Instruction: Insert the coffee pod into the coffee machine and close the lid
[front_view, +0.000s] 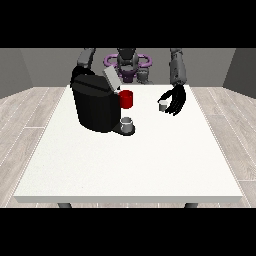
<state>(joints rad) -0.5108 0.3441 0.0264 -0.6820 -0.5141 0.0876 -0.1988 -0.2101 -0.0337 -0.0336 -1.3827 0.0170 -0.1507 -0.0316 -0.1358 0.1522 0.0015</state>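
A black coffee machine (94, 106) stands on the white table (130, 160) at the left of centre, its grey lid (111, 78) tilted up and open. A small grey cup (128, 123) sits on the machine's front tray. The small grey coffee pod (162, 105) is at the right, just beside the fingers of the hand at the view's right (176, 100), whose fingers curl down around it; whether they touch the pod I cannot tell. The hand at the view's left is partly hidden behind the machine; part of it shows above.
The machine's red pod holder is fixed to its side, above the grey cup. The table's wide front half lies towards the camera.
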